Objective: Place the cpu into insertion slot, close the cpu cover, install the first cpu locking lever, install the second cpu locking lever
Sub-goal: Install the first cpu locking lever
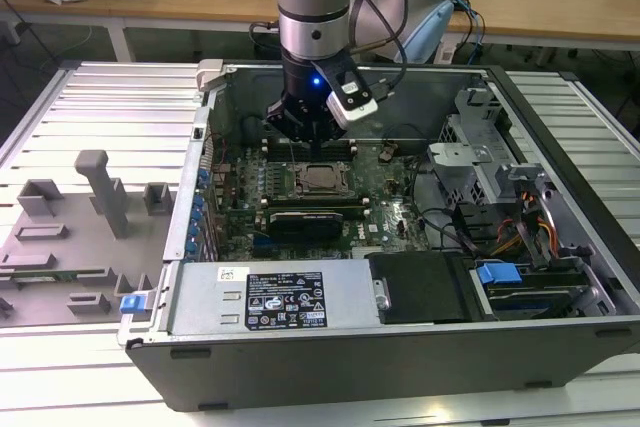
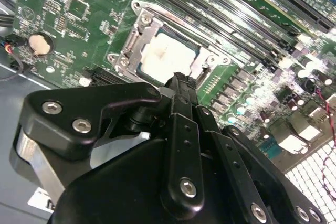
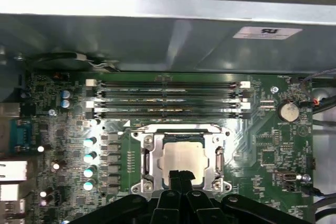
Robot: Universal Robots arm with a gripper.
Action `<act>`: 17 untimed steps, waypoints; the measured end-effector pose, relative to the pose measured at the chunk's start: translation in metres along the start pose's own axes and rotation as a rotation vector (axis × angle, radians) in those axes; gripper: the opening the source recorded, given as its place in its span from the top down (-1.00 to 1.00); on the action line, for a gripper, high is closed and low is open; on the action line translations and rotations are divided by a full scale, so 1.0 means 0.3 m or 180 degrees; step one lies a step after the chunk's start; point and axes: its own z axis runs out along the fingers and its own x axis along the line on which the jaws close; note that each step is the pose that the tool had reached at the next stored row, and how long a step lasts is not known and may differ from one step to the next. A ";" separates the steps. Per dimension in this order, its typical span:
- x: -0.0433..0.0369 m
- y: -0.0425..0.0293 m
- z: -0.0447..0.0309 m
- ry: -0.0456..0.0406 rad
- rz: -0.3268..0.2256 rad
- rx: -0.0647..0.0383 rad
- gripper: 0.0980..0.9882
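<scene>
The cpu [image 3: 181,155] lies flat in the insertion slot [image 3: 137,187] on the green board, its pale metal top showing. The cpu cover [image 3: 147,157], a silver frame plate, lies down around the chip, seen too in the second wrist view [image 2: 137,34] beside the cpu [image 2: 167,56]. My black gripper [image 3: 181,174] hangs just above the near edge of the chip, fingertips [image 2: 178,81] pressed together with nothing between them. In the exterior view the gripper [image 1: 310,135] stands over the cpu [image 1: 323,179] inside the open computer case. The locking levers are not clear to me.
Long black memory slots [image 3: 168,98] run beside the socket, with the case wall [image 3: 168,40] behind them. A power supply [image 1: 285,299] lies at the case front; a drive cage [image 1: 480,152] and cables [image 1: 520,232] are on the exterior view's right. A grey fixture tray [image 1: 70,237] lies outside.
</scene>
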 end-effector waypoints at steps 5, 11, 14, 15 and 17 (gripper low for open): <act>0.068 0.001 -0.005 0.0000 0.0009 0.0000 0.98; 0.126 0.001 -0.009 -0.0001 0.0023 0.0001 0.98; 0.134 0.001 -0.010 -0.0001 0.0028 0.0002 0.98; 0.135 0.001 -0.010 -0.0001 0.0029 0.0001 0.98; 0.141 0.001 -0.010 -0.0001 0.0033 -0.0057 0.98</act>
